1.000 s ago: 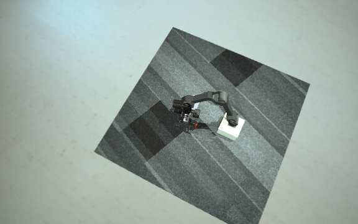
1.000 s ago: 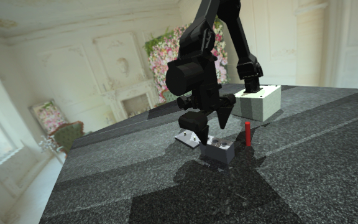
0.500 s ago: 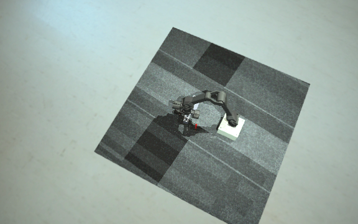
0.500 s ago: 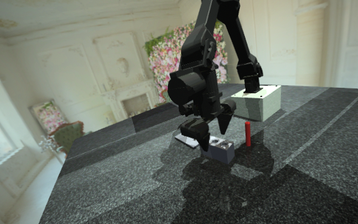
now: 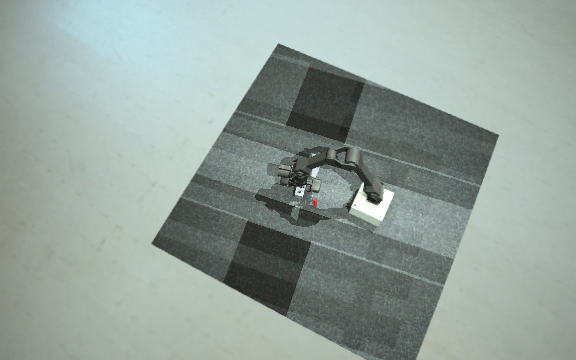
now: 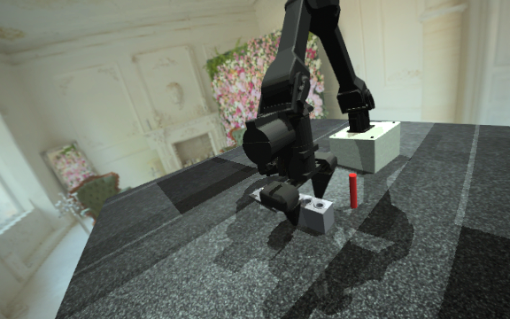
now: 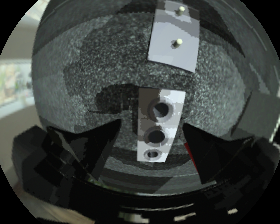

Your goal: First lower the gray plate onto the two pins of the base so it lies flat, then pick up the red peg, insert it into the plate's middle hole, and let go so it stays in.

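The gray plate (image 5: 302, 194) (image 6: 317, 219) (image 7: 167, 124) is a block with three holes in a row. It rests on the table mat, holes up, beside the base. The base (image 5: 315, 172) (image 6: 256, 194) (image 7: 162, 47) is a flat light slab with two upright pins; the plate is not on them. My gripper (image 5: 300, 184) (image 6: 309, 211) (image 7: 152, 124) is open, pointing down, its fingertips low on either side of the plate with nothing gripped. The red peg (image 5: 315, 203) (image 6: 353, 191) (image 7: 191, 157) stands upright near the plate, mostly hidden behind a finger in the wrist view.
The arm's white mounting box (image 5: 368, 211) (image 6: 352, 155) stands beyond the peg. The patterned dark mat (image 5: 393, 120) (image 6: 149, 275) lies under everything, with the arm's shadows across it. The near finger partly covers the base in the exterior view.
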